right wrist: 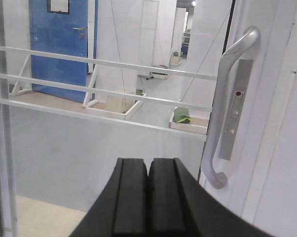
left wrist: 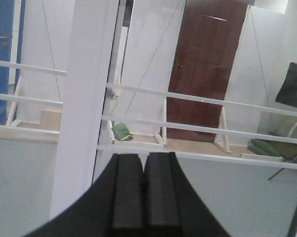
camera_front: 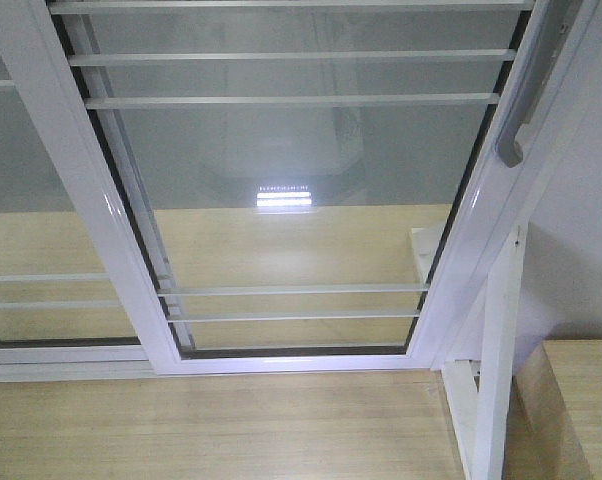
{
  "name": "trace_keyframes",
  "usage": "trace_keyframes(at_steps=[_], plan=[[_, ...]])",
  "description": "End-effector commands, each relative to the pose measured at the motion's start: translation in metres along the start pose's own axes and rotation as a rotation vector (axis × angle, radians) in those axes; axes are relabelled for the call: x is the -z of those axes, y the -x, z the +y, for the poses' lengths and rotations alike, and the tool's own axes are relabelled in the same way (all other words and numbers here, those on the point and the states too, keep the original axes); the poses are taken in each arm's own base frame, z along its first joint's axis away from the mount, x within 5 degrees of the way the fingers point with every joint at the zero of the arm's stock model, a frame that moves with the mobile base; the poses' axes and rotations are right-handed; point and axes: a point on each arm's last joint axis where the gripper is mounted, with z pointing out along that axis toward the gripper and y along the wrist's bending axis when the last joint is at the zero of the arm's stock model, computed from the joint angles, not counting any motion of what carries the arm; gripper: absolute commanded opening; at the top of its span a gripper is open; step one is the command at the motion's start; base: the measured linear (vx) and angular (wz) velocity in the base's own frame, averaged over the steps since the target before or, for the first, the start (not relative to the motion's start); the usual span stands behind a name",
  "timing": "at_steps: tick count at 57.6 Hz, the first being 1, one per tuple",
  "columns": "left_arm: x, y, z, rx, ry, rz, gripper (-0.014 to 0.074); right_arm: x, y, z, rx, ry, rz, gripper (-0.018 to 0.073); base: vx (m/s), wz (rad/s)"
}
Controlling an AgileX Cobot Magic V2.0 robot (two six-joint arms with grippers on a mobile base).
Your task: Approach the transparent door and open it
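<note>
The transparent door [camera_front: 301, 190] fills the front view: clear glass in a white frame with thin white horizontal bars. Its curved grey bar handle [camera_front: 526, 90] is on the right stile at upper right. In the right wrist view the handle [right wrist: 226, 106] stands upright just right of and beyond my right gripper [right wrist: 148, 163], which is shut and empty, apart from it. My left gripper [left wrist: 144, 159] is shut and empty, facing the door's glass [left wrist: 212, 197] beside a white vertical frame post [left wrist: 84, 98]. Neither gripper shows in the front view.
A second white-framed glass panel without a handle [camera_front: 31, 200] stands to the left. A white wall and white support strut [camera_front: 501, 360] stand at right, with a wooden box [camera_front: 571, 410] at lower right. Wood floor [camera_front: 211, 430] lies in front. A brown door [left wrist: 207, 64] and a blue door [right wrist: 62, 44] show through the glass.
</note>
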Motion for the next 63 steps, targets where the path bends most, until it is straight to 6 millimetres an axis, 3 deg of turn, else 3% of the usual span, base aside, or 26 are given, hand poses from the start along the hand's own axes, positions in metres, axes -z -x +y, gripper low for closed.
trace_keyframes(at_steps=[1,12,22,29,40,51,63], plan=[[-0.013,0.028,-0.003,-0.032,0.024,-0.066,-0.0006,-0.009,0.034,-0.004,0.042,-0.012,-0.065,0.0,0.0,0.0],[-0.053,0.05,-0.006,-0.056,0.061,0.001,-0.0006,-0.05,0.07,-0.007,0.073,-0.004,0.019,0.0,0.0,0.0],[-0.091,0.061,-0.006,-0.063,0.092,0.034,-0.0006,-0.093,0.081,-0.007,0.082,0.013,0.059,0.0,0.0,0.0],[-0.111,0.065,-0.005,-0.07,0.115,0.014,-0.0006,-0.116,0.077,-0.005,0.079,0.026,0.06,0.0,0.0,0.0],[-0.124,0.065,-0.002,-0.077,0.139,-0.016,-0.0006,-0.131,0.07,-0.004,0.078,0.036,0.061,0.0,0.0,0.0],[-0.125,0.062,-0.002,-0.081,0.136,0.006,-0.0001,-0.134,0.069,-0.003,0.078,0.038,0.061,0.0,0.0,0.0],[-0.126,0.062,-0.008,-0.244,0.068,0.011,0.0059,-0.134,0.069,-0.003,0.079,0.038,0.059,0.002,0.0,0.0]])
